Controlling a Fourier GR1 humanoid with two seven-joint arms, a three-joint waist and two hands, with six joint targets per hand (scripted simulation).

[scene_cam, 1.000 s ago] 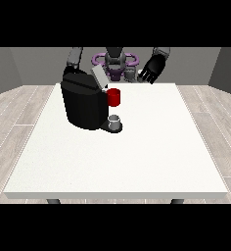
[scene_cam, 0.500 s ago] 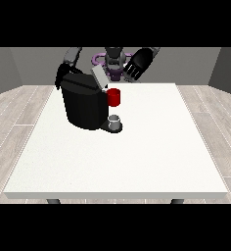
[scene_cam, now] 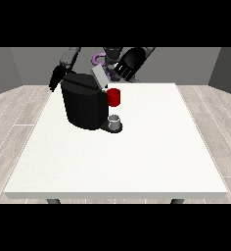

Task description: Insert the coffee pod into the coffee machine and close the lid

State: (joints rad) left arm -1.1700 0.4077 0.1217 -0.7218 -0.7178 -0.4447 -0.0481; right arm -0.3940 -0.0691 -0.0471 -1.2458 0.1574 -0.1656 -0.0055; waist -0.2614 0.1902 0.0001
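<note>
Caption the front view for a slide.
Black coffee machine on white table, grey lid raised, hand at view's right hovering beside it.

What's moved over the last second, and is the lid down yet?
The hand at the view's right has swung in from the table's far right toward the raised lid, now just beside it. The lid is not yet closed. The coffee machine and red part stayed put; the other hand moved down and outward.
</note>
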